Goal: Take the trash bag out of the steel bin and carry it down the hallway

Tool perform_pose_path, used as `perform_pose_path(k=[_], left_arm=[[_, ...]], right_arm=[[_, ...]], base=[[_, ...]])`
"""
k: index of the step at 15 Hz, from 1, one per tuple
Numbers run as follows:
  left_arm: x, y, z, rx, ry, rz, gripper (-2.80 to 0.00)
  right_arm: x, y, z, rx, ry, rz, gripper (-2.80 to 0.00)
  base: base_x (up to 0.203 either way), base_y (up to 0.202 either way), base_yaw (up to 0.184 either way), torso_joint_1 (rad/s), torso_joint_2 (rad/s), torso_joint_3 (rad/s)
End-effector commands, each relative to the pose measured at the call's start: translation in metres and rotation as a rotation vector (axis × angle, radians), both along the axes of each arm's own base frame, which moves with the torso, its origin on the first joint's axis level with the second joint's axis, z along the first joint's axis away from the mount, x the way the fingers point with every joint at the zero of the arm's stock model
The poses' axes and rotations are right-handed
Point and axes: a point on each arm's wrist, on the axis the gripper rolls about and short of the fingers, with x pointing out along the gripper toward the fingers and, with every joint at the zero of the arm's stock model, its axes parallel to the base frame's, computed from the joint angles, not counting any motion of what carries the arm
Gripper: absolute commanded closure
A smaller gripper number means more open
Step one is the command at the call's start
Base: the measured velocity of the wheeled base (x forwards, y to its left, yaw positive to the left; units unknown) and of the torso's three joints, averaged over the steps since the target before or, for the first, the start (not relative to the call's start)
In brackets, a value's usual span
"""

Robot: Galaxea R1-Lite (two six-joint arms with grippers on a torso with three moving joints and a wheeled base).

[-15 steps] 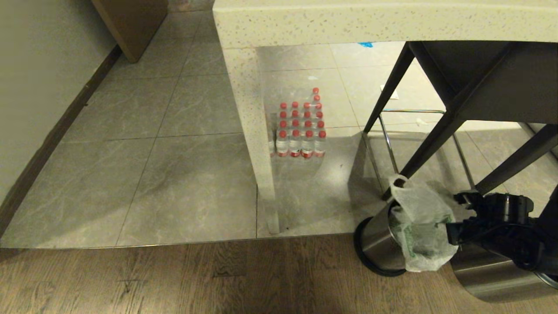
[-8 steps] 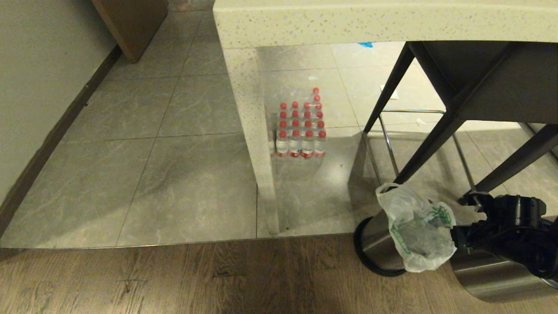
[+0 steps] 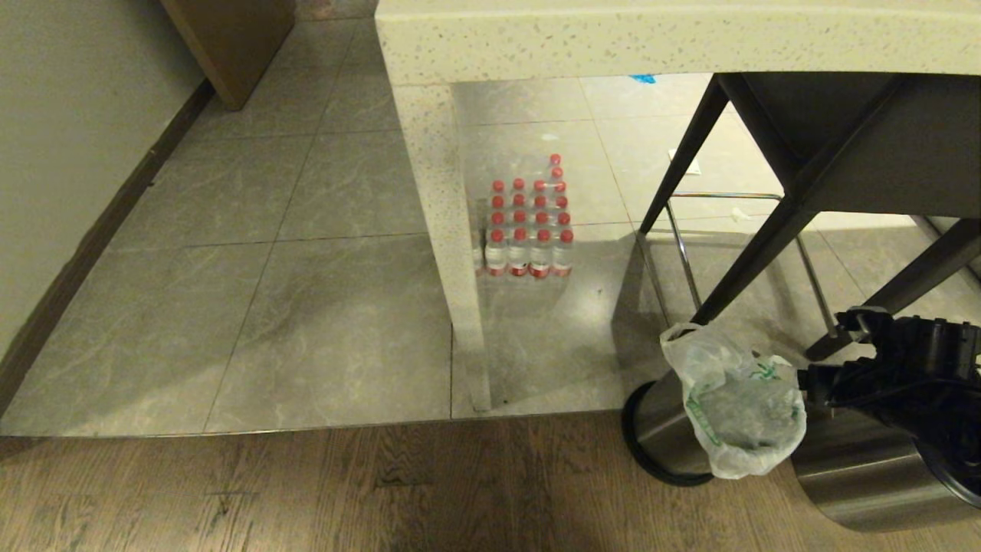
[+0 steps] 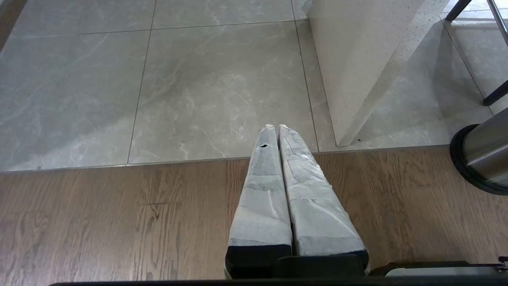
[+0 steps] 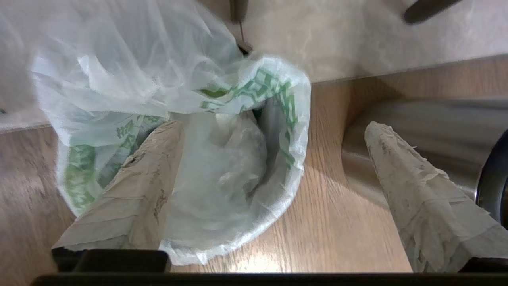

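Observation:
The trash bag [image 3: 736,414] is crinkly white plastic with green print and sits in the steel bin [image 3: 665,433] at the lower right, its rim draped over the bin's mouth. My right gripper [image 3: 809,383] hovers just right of the bag and is open. In the right wrist view the bag [image 5: 222,174] lies against one of the fingers [image 5: 131,194], and the other finger is over wood floor and a neighbouring bin. Nothing is pinched in the right gripper [image 5: 274,126]. My left gripper [image 4: 274,127] is shut and empty, parked over the floor seam.
A second, larger steel bin [image 3: 866,479] stands right behind my right arm. Dark stool legs [image 3: 755,261] and a stone counter leg [image 3: 452,253] stand close behind the bins. A pack of red-capped bottles [image 3: 529,226] sits under the counter. Tiled floor stretches left.
The bag's raised flap has slumped and spread over the bin's mouth. My right gripper has drawn back to the right and slightly up, off the bag.

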Motion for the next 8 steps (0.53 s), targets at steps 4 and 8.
perform_pose_path(k=[4,8], left_arm=[[0.0,0.0,0.0,0.0,0.0,0.0,0.0],[0.0,0.0,0.0,0.0,0.0,0.0,0.0]], right_arm=[[-0.007,0.002,0.003,0.024,-0.017,0.008,-2.8],[-0.025,0.008,-0.006,0.069,0.121,0.025,-2.8]], base=[[0.0,0.0,0.0,0.0,0.0,0.0],[0.0,0.0,0.0,0.0,0.0,0.0]])
